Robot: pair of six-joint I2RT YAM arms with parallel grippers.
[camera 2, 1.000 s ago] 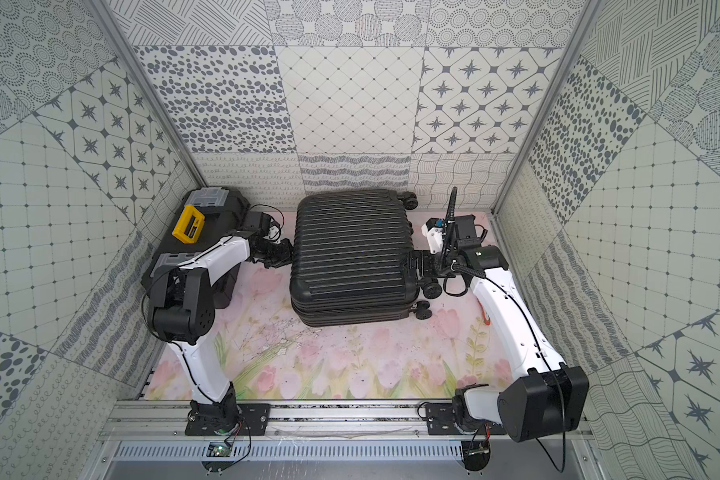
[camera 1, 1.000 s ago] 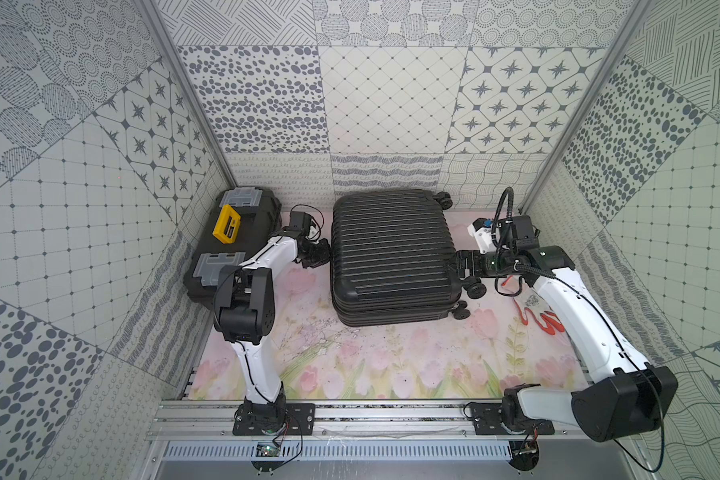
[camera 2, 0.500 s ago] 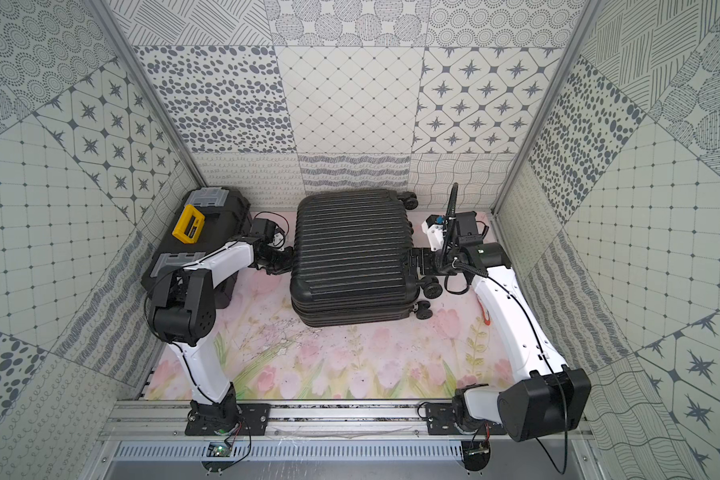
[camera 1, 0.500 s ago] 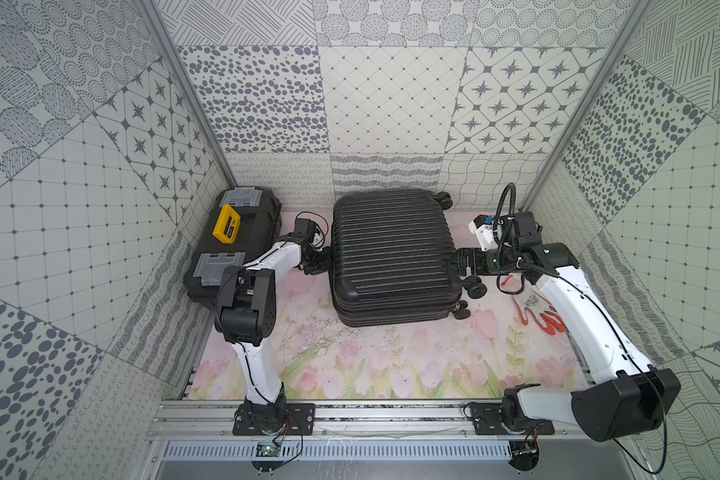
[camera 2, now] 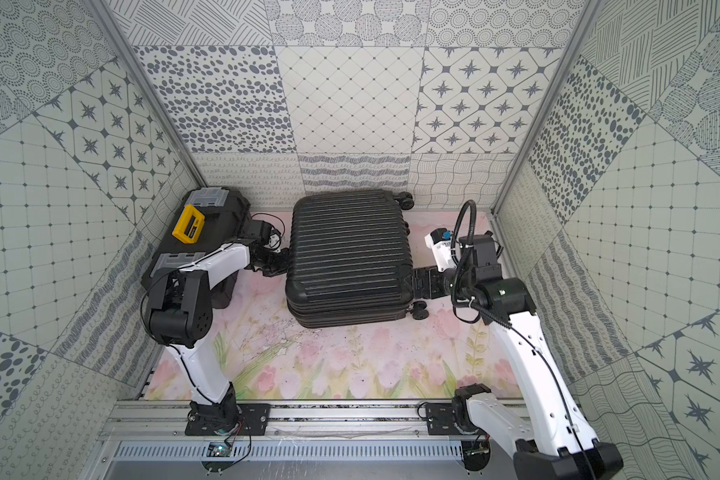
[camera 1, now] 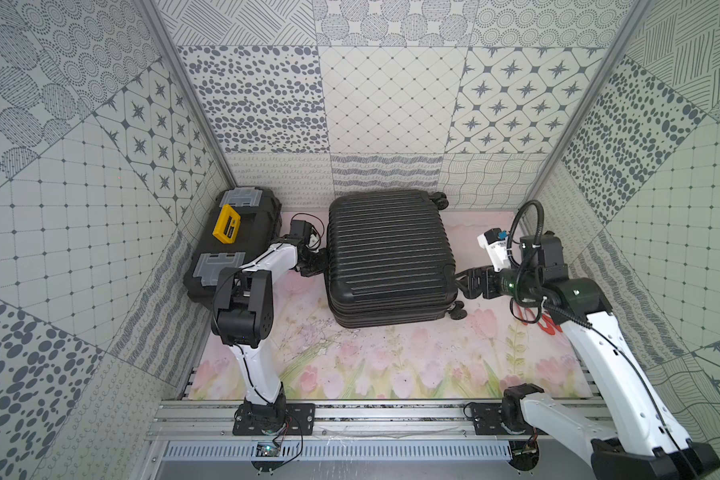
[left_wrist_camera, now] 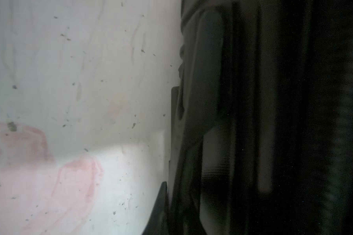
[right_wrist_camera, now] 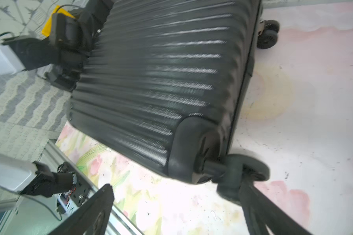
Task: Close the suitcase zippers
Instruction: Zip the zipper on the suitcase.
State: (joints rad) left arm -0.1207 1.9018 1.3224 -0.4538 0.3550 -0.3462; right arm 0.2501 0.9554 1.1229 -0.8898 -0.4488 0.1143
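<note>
- Left pincer (camera 1: pixel 317 266): jaws now drawn together; shifted along the side of the suitcase (camera 1: pixel 391 249), toward the near edge of the desk.
- Right pincer (camera 1: pixel 463 284): moved nearer the suitcase's near wheel (camera 1: pixel 458 311).

One suitcase (camera 1: pixel 391 249) is counted, far and central, and two wheel sets (camera 1: pixel 440 202) are seen on its right side. One toolbox (camera 1: pixel 262 216) is counted at the far left, with two grey latches (camera 1: pixel 244 197) and one yellow handle (camera 1: pixel 226 224). Two robot arms are counted: a left arm (camera 1: pixel 273 259) and a right arm (camera 1: pixel 599 345). One red-handled object (camera 1: pixel 551 326) is seen, partly hidden.
</note>
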